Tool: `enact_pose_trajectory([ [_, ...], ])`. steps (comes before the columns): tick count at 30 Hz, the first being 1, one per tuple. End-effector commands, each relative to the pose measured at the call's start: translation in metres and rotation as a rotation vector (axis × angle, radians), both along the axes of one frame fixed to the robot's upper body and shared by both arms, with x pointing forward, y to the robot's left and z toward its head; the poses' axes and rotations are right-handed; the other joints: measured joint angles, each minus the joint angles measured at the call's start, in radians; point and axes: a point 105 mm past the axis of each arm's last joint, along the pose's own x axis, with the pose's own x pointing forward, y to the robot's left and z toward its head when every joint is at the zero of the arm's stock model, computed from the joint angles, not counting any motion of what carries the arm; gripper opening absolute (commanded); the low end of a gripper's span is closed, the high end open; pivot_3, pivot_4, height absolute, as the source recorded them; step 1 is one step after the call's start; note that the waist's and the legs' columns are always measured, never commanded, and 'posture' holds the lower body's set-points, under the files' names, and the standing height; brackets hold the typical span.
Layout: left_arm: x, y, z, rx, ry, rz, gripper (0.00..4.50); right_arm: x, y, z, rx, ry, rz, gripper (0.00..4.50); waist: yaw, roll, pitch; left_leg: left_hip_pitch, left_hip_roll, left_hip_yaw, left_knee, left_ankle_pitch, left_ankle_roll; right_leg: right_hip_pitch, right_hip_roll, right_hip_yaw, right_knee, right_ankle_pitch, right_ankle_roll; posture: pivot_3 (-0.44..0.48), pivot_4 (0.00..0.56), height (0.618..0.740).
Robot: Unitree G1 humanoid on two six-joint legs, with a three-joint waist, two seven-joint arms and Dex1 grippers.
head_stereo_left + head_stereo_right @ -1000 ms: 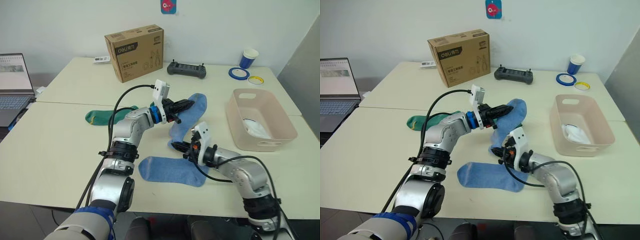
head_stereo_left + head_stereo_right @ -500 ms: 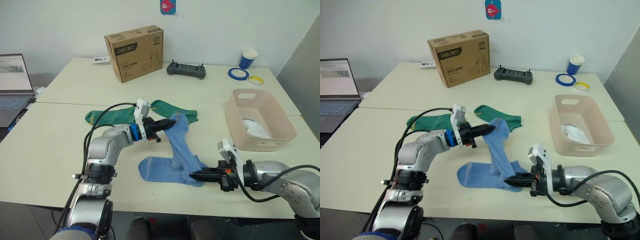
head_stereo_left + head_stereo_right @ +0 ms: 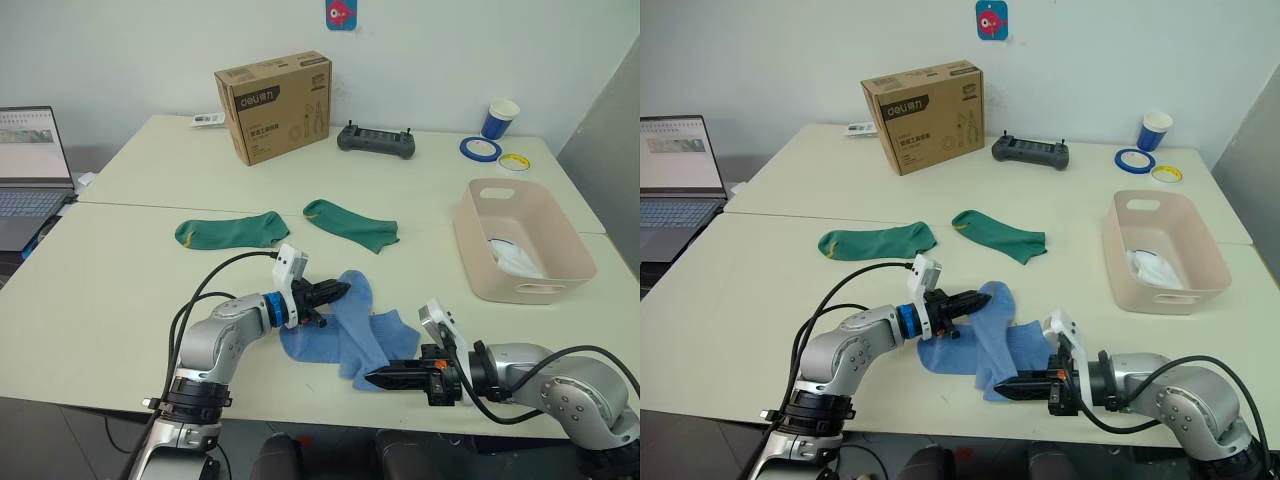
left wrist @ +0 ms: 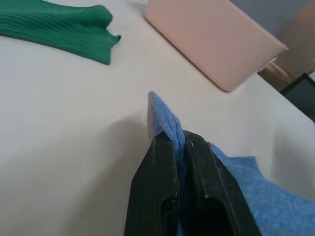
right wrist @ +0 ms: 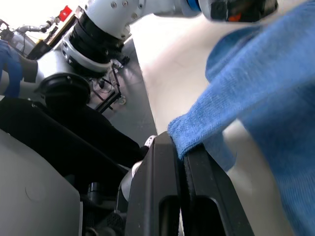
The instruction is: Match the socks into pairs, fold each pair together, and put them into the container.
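Two light blue socks lie overlapped near the table's front edge. My left gripper is shut on one end of the upper blue sock, low over the table. My right gripper is shut on that sock's other corner at the front edge. Behind them, two dark green socks lie flat and apart. The pale pink container stands at the right with a white sock inside.
At the back stand a brown cardboard box, a black controller, a blue cup and two tape rolls. A laptop sits at the far left. Bare table stretches left of the green socks.
Both grippers have come toward the front edge, the left one also down. The held blue sock, earlier stretched upright between them, now lies across the flat blue sock.
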Motion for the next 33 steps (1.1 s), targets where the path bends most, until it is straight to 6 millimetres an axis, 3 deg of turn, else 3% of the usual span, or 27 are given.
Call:
enact_pose_trajectory([
  [1,0.013,0.01,0.014,0.02,-0.073,0.022,1.68,-0.003,0.0,0.008,0.019,-0.026,0.026,0.0,0.0,0.0,0.0,0.0,0.0,0.0,0.0,0.0,0.0,0.0,0.0,0.0,0.0,0.0,0.0,0.0,0.15,0.74],
  [5,0.028,0.006,0.027,0.026,-0.119,-0.025,2.99,-0.003,-0.001,0.007,0.014,-0.027,0.03,0.0,0.0,0.0,0.0,0.0,0.0,0.0,0.001,0.0,0.0,0.0,0.0,0.0,0.0,0.0,0.0,0.0,0.15,0.74],
  [9,0.028,-0.014,0.033,0.079,-0.175,-0.184,2.99,-0.003,0.0,0.005,0.011,-0.025,0.03,0.0,0.004,0.0,0.0,-0.001,-0.001,0.0,0.001,0.0,0.0,0.0,0.0,0.0,-0.001,0.0,0.0,0.0,0.15,0.74],
  [15,0.035,-0.038,0.012,0.295,-0.248,-0.364,2.99,-0.001,0.003,0.002,0.014,-0.031,0.019,0.0,0.005,0.0,0.0,-0.001,-0.001,0.0,-0.001,0.0,0.0,0.0,0.0,0.0,-0.002,0.0,0.0,0.0,0.15,0.74],
  [19,0.033,-0.046,-0.014,0.465,-0.304,-0.469,2.99,-0.001,0.005,0.001,0.014,-0.034,0.015,0.0,0.003,0.0,0.0,-0.001,-0.001,0.001,0.0,0.0,0.0,0.0,0.0,0.0,-0.001,0.0,0.0,0.0,0.15,0.74],
  [21,0.033,-0.049,-0.014,0.464,-0.335,-0.489,2.99,-0.001,0.004,0.0,0.014,-0.035,0.01,0.0,0.004,0.0,0.0,-0.001,0.0,0.0,0.0,0.0,0.0,0.0,0.0,0.0,-0.002,0.0,0.0,0.0,0.15,0.74],
  [24,0.033,-0.051,-0.009,0.422,-0.343,-0.495,2.37,-0.002,0.003,-0.001,0.011,-0.036,0.009,0.0,0.005,0.0,0.0,-0.001,0.0,0.0,0.0,0.0,0.0,0.0,0.0,0.0,-0.001,0.0,0.0,0.0,0.15,0.74],
  [31,0.034,-0.047,0.0,0.371,-0.353,-0.485,0.13,-0.001,0.001,-0.001,0.009,-0.043,-0.004,0.0,0.004,0.0,0.0,-0.001,0.0,0.0,0.0,0.0,0.0,0.0,0.0,0.0,-0.001,0.0,0.0,0.0,0.15,0.74],
  [33,0.039,-0.04,0.001,0.365,-0.362,-0.431,0.03,0.0,0.0,0.0,0.005,-0.044,-0.003,0.0,0.004,0.0,0.0,-0.001,0.0,0.0,0.0,0.0,0.0,0.0,0.0,0.0,-0.001,0.0,0.0,0.0,0.15,0.74],
])
